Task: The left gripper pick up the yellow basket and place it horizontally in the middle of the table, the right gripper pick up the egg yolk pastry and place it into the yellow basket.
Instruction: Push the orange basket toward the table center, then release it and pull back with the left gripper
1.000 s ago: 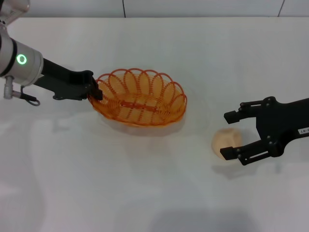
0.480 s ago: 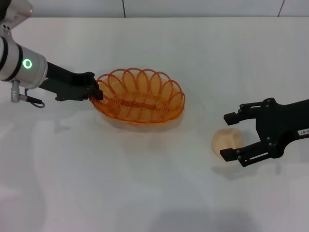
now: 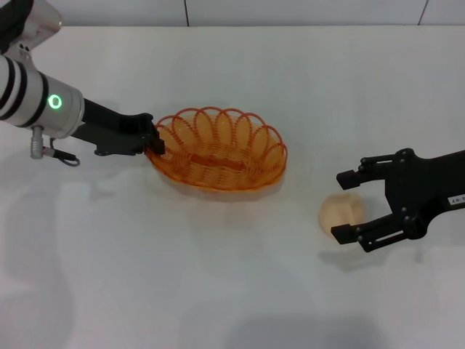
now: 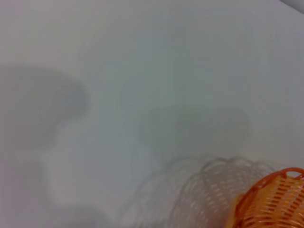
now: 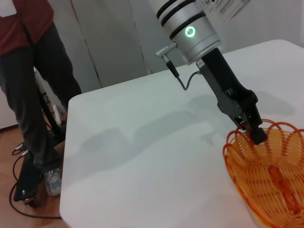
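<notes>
head view: the left gripper (image 3: 154, 143) is clamped on the left end of the rim of the yellow basket (image 3: 218, 149), which sits open side up with its long axis running left to right near the middle of the table (image 3: 232, 291); whether its base rests fully on the surface cannot be told. the right gripper (image 3: 347, 204) hovers above the right part of the table with its two fingers spread apart, both well above the egg yolk pastry (image 3: 341, 212) (the pastry sits on the tabletop below them, with the far finger showing a gap from it). the pastry is well apart from the basket, to the basket's right and nearer the robot. left wrist view: only a corner of the basket (image 4: 273, 202) and its shadow on the white surface appear. right wrist view: the left arm with its green ring light (image 5: 190, 32) reaches down to the basket rim (image 5: 266, 166), and a standing person (image 5: 33, 71) is seen beyond the table's edge.
</notes>
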Controlling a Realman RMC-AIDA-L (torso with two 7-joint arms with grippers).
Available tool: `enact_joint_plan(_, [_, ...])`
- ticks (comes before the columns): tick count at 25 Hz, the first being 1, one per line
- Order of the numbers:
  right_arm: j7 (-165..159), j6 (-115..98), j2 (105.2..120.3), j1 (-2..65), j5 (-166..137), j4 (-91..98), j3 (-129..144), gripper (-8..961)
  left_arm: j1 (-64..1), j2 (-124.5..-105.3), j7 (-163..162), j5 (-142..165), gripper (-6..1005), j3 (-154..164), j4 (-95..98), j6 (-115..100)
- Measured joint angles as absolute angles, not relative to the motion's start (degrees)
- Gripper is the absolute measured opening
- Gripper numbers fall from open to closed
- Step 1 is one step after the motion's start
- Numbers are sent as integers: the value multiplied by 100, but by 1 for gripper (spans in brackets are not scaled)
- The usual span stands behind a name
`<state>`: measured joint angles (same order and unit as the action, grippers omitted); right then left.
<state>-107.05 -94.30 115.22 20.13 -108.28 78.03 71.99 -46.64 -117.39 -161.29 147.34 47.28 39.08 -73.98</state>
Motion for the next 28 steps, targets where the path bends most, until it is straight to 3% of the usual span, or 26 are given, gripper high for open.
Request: enact_joint_plan(28, [-10696,-9484,11522,2012,-10828,7805,7198,859,-4668,-11800,-16073,14685,84,4727,3724,-7193])
